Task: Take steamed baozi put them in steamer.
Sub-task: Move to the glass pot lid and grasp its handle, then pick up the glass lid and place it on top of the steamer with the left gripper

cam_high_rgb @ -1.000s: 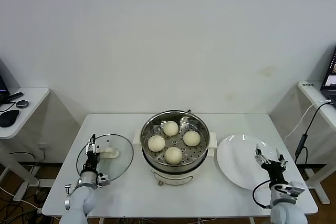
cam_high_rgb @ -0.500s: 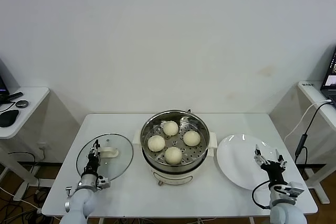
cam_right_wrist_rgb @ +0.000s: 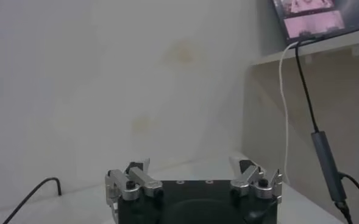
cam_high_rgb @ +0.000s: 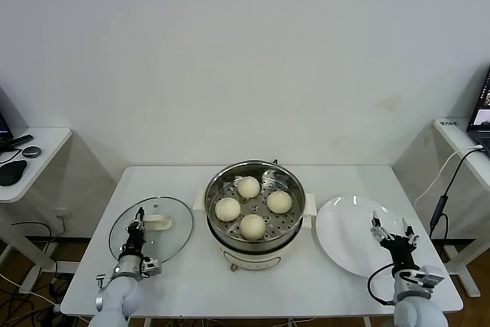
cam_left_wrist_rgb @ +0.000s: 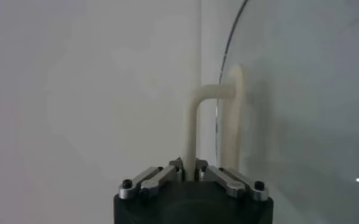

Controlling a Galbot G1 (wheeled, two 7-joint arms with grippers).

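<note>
Left gripper (cam_high_rgb: 138, 223) is pinching the white handle (cam_left_wrist_rgb: 194, 122) of the glass lid (cam_high_rgb: 151, 227), fingers pressed together on it, and compared with a second ago the lid is sitting slightly nearer the bench's left edge and its handle end is riding higher, so the lid seems to be lifting off the bench (cam_high_rgb: 191, 281), probably to cover the pot. Right gripper (cam_high_rgb: 393, 233) is waiting spread over the empty white plate (cam_high_rgb: 344, 239) near the right edge. Four steamed baozi (cam_high_rgb: 253, 226) are already resting on the perforated tray inside the single steamer (cam_high_rgb: 255, 212) at the bench's middle; one lid, one plate, none left outside
</note>
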